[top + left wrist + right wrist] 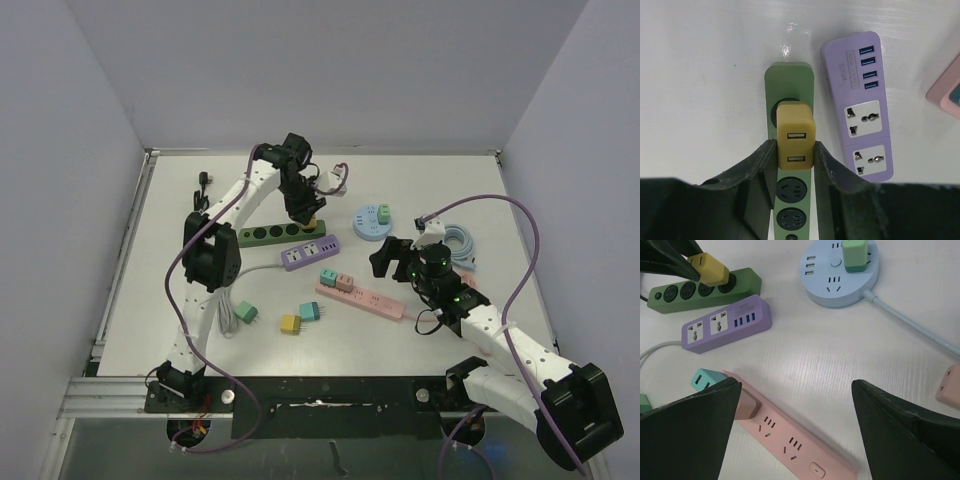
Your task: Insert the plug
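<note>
White counter (430, 190). Item: yellow plug (796, 135), clenched in left claw (795, 146), over the end socket of green strip (789, 80); seating depth unclear. Right claw (796, 385) released, well apart from that strip. Risk: if you press tilted, pins may miss and the strip may slide.

Purple power strip (309, 254) laid mid-table, pink strip (375, 302) placed just before it, round blue hub (365, 229) set right of it, loose adapters (290, 323) scattered nearer.
</note>
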`<state>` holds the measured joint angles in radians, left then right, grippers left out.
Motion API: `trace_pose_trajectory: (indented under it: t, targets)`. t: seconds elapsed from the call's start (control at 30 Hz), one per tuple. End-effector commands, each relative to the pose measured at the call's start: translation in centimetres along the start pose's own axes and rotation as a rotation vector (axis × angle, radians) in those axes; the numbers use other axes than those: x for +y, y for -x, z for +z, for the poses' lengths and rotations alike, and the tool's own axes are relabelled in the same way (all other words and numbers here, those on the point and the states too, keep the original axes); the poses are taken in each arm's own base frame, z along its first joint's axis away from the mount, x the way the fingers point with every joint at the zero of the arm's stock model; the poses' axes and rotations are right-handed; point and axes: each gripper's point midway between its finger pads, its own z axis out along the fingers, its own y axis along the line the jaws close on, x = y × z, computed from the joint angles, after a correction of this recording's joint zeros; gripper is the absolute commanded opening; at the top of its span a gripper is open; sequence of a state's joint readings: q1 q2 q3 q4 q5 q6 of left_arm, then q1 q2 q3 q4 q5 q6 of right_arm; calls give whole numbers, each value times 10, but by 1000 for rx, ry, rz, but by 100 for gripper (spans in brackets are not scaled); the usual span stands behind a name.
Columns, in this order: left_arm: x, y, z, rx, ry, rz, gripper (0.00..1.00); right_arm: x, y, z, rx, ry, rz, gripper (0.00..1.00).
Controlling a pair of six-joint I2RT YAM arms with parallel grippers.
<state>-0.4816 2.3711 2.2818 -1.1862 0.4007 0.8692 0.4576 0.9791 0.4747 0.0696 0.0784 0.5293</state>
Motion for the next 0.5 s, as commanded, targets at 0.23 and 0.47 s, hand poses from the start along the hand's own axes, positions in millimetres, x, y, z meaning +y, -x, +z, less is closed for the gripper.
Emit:
trace_pose_trajectory:
  t: [0.23,0.47]
  targets:
    - [-39,-56,28,182,-168,37,0,6,14,3,-60,27,13,98]
    - [-21,-56,28,223,-95,44,0,8,13,4,-57,38,20,98]
